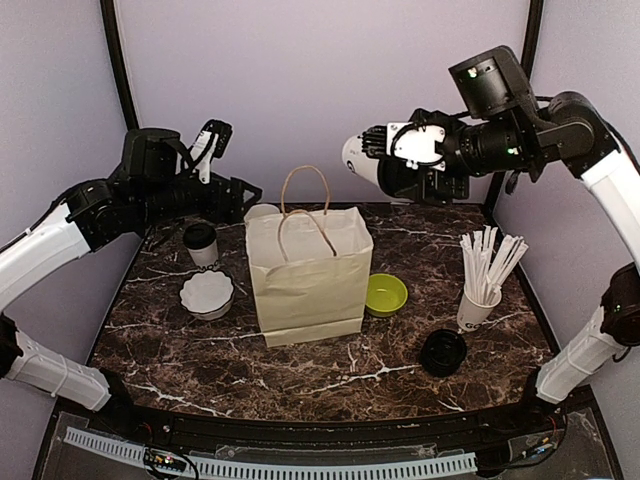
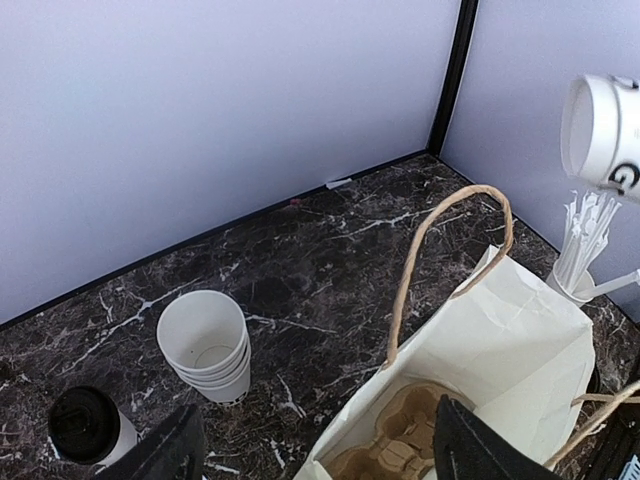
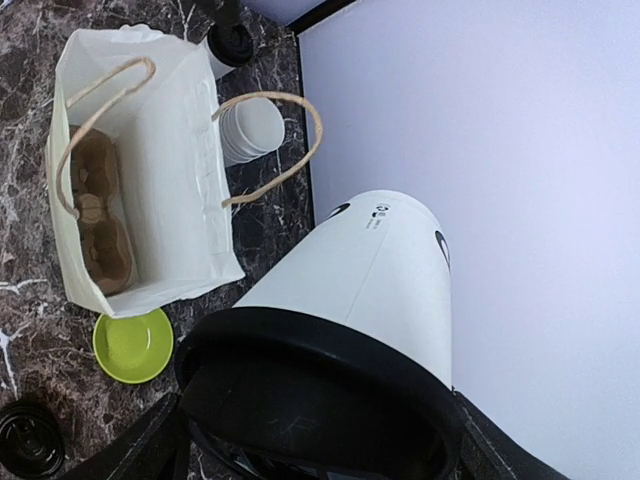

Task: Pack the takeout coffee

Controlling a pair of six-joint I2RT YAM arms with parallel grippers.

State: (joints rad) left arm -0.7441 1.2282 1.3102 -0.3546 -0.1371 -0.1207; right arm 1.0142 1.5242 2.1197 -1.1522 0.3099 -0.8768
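Nothing is packed yet: the right hand (image 1: 388, 165) grasps one lidded coffee cup (image 1: 358, 158) aloft near the paper bag (image 1: 305, 270), the left hand (image 2: 320, 455) is released, and a second cup (image 1: 201, 243) waits on the counter (image 1: 330, 380).

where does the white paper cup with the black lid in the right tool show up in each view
top external: white paper cup with black lid, upper right of centre, held sideways above the table.
left wrist: top right edge, above the bag.
right wrist: fills the lower middle, lid nearest the camera.
shared landmark: beige paper bag with twine handles.
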